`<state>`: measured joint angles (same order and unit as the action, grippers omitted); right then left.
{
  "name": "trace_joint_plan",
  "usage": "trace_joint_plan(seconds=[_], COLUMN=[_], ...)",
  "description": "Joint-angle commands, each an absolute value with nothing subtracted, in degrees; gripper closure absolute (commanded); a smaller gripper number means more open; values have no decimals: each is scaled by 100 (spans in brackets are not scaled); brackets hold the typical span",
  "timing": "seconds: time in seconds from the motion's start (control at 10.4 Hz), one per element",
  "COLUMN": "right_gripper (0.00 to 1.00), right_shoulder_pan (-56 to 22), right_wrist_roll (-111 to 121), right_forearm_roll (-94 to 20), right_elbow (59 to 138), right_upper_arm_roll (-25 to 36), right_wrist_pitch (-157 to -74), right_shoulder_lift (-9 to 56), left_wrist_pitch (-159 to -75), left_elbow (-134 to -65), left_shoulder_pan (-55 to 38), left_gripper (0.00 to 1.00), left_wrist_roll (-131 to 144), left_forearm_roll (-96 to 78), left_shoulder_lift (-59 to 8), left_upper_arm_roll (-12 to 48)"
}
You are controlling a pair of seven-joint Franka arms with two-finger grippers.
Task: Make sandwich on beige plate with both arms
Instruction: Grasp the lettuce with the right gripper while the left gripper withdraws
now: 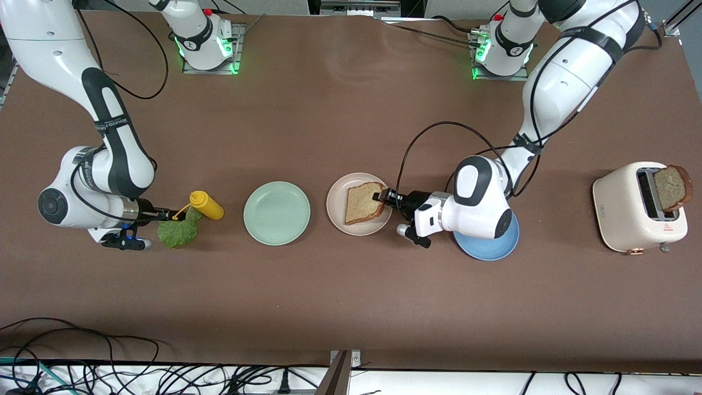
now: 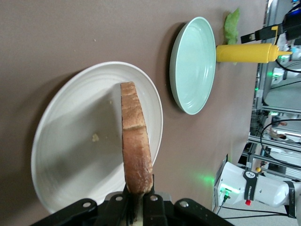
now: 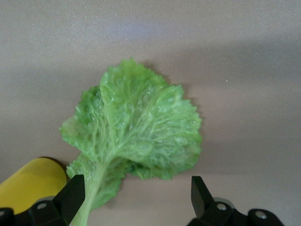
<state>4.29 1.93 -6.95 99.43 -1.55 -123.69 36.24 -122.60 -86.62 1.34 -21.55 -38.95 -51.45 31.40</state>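
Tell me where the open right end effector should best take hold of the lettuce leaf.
Probably at the thick stem end of the lettuce, coming straight down. The leaf lies flat on the table, beside the yellow bottle, and the right end effector is open over that stem end.

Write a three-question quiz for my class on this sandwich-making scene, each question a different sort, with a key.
1. True or false: the left gripper is shut on a bread slice over the beige plate.
2. What lies on the table under the open right gripper? A) lettuce leaf B) mustard bottle C) mint green plate
3. Fill in: the second bread slice stands in the ____.

Key: 1 true; 2 A; 3 toaster.
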Motion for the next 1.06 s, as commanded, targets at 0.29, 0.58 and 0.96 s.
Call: trace_joint_plan(seconds=[0.29,0.58,0.96], right_gripper=[0,35,100], right_shoulder_pan=[439,475,519], right_wrist_roll=[149,158,413], right_forearm_roll=[-809,-1045,-1028], right_elbow=[9475,9475,9308], right_upper_arm_roll=[-167,-158,-149], right_wrist_pitch=[-12419,-12507,-12236], right_shoulder_lift=[4060,4148,4105], left_wrist_pitch=[-12270,-12252,-12243], left_elbow=[-8587,-8640,-8701], left_shoulder_pan=[97,105,202], left_gripper=[100,83,0], left_wrist_roll=[-2900,-2900,-3058], left_forearm_roll=[-4597,-4597,-4378], left_shoulder_lift=[-5203,-5221,-5168], left_upper_arm_roll=[3129,3111,3024])
